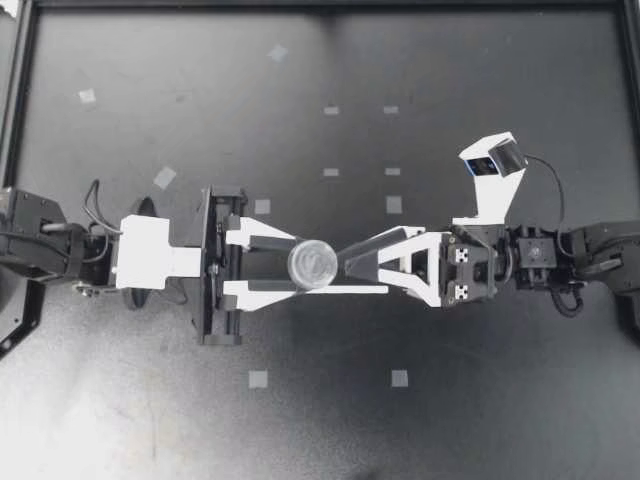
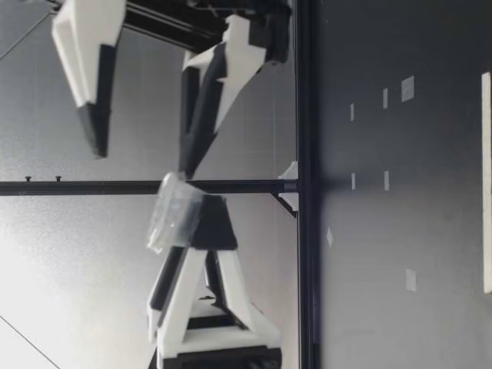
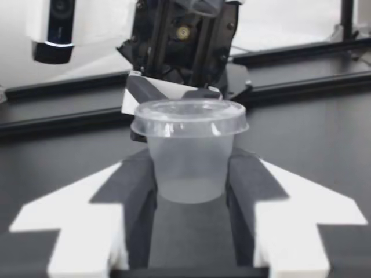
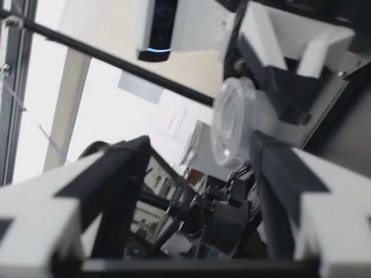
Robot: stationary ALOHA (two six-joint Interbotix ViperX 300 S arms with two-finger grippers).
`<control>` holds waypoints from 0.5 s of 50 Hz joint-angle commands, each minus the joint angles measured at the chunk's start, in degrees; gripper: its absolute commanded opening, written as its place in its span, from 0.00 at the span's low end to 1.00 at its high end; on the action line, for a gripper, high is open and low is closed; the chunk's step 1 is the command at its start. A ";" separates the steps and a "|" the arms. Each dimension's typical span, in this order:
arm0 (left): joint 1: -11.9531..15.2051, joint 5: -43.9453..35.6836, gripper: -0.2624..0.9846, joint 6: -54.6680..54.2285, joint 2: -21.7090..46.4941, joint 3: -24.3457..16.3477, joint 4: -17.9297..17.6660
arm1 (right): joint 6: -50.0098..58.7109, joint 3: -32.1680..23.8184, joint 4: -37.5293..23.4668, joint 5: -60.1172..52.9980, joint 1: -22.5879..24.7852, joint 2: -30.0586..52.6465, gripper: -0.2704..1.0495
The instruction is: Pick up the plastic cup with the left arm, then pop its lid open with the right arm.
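Above the black surface (image 1: 450, 420), the left tool (image 1: 290, 268) is clamped on a clear lidded cup (image 1: 316, 264). From 3 o'clock the right tool (image 1: 348, 272), fingers apart, crowds the lid. A nudge there could tilt the cup or knock it loose.

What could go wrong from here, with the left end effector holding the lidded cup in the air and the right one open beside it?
1. The right end effector is open, one fingertip right by the lid of the clear cup; a nudge could pop the lid or twist the cup loose.
2. The left end effector pinches only the cup's lower wall, high above the table; a slip would likely mean a drop.
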 commanded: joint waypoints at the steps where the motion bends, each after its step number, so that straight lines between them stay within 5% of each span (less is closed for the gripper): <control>1: 0.44 0.18 0.26 -0.18 -1.05 -0.62 -0.18 | -0.44 -2.11 -1.23 -2.99 0.09 -2.20 0.70; 11: 0.44 2.29 0.26 -0.53 -1.32 -0.62 -0.18 | -6.94 -2.29 -1.76 -8.70 -0.79 -4.92 0.70; 25: 0.44 3.08 0.26 -9.49 -2.11 -1.32 -1.05 | -22.50 -0.35 -6.68 3.52 -3.34 -10.28 0.70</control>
